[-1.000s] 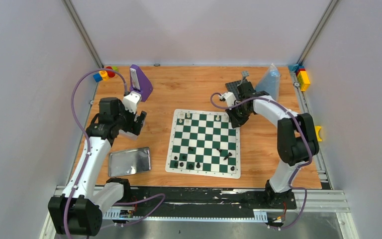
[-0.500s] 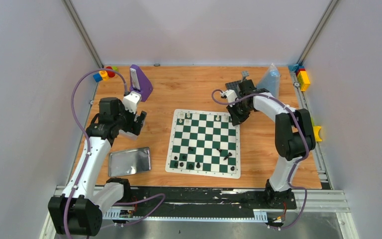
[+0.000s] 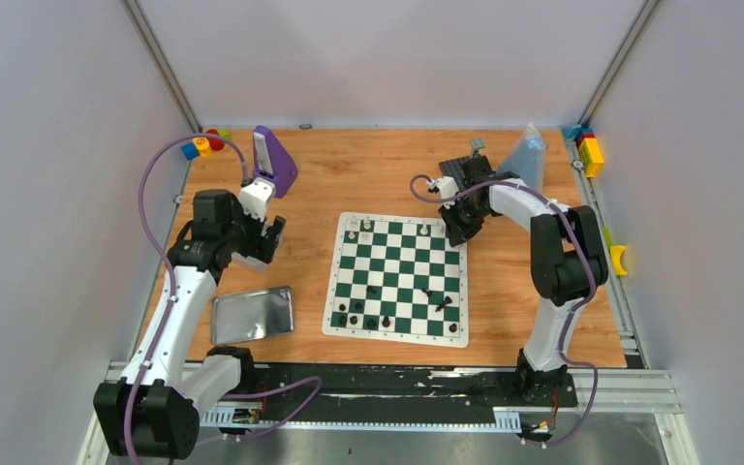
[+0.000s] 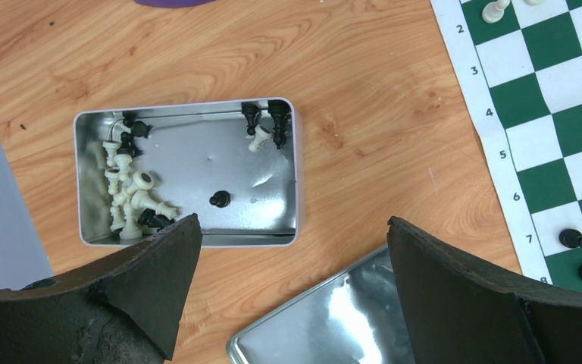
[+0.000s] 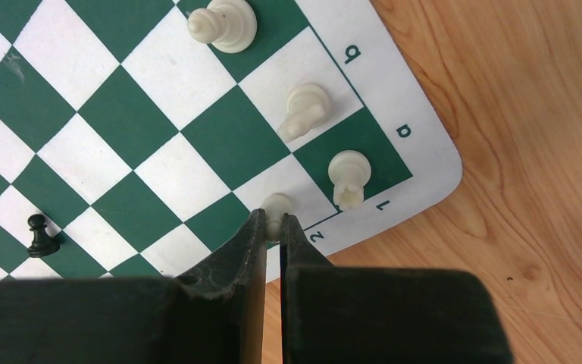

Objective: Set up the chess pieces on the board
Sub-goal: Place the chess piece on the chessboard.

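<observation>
The green and white board [image 3: 397,263] lies mid-table. My right gripper [image 5: 274,220] is shut on a white chess piece [image 5: 276,205] over the edge square by the "2" mark, at the board's far right corner [image 3: 457,232]. Three more white pieces [image 5: 303,110] stand close by, and a black pawn [image 5: 39,233] is further in. Several black pieces [image 3: 371,320] sit along the near rows. My left gripper [image 4: 292,227] hangs open and holds nothing above an open tin [image 4: 189,152] of loose black and white pieces [image 4: 132,197].
A shiny tin lid [image 3: 252,313] lies left of the board. A purple stand [image 3: 273,160] and coloured blocks [image 3: 203,145] sit at the back left. A dark baseplate [image 3: 455,170], a plastic bag [image 3: 525,160] and more blocks [image 3: 589,150] are at the back right.
The right arm's elbow has swung slightly left and back while its gripper stays at the board's far right corner. The left arm has not moved.
</observation>
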Action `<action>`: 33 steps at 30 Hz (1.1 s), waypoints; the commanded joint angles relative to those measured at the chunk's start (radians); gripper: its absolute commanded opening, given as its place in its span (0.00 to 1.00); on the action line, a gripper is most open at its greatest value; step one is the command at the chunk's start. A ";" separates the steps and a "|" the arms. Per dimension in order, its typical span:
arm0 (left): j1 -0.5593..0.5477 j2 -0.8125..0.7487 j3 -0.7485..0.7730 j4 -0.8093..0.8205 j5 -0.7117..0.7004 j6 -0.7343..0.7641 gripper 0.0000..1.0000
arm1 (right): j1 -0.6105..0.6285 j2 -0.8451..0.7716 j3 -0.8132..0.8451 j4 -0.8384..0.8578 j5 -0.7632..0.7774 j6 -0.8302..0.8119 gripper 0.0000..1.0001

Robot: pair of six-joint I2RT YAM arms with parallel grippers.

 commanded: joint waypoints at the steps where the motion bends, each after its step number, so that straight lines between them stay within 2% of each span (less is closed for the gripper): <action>1: 0.010 -0.010 -0.004 0.021 0.010 0.018 1.00 | -0.002 0.011 0.039 0.012 -0.028 0.009 0.04; 6: 0.010 -0.007 -0.006 0.021 0.010 0.019 1.00 | -0.003 0.015 0.039 0.013 -0.028 0.009 0.05; 8: 0.011 -0.007 -0.006 0.021 0.010 0.017 1.00 | -0.002 0.015 0.036 0.013 -0.026 0.008 0.09; 10: 0.010 -0.007 -0.006 0.021 0.009 0.019 1.00 | -0.002 0.012 0.033 0.013 -0.022 0.008 0.16; 14: 0.010 -0.007 -0.006 0.021 0.009 0.019 1.00 | -0.003 -0.010 0.033 0.016 -0.017 0.016 0.37; 16: 0.010 -0.008 -0.007 0.021 0.009 0.019 1.00 | -0.003 -0.027 0.032 0.015 -0.018 0.022 0.42; 26: 0.010 -0.007 -0.006 0.020 0.015 0.019 1.00 | 0.028 -0.261 -0.097 0.007 -0.116 0.030 0.50; 33: 0.010 -0.010 -0.003 0.019 0.015 0.018 1.00 | 0.213 -0.421 -0.270 0.025 -0.107 0.010 0.52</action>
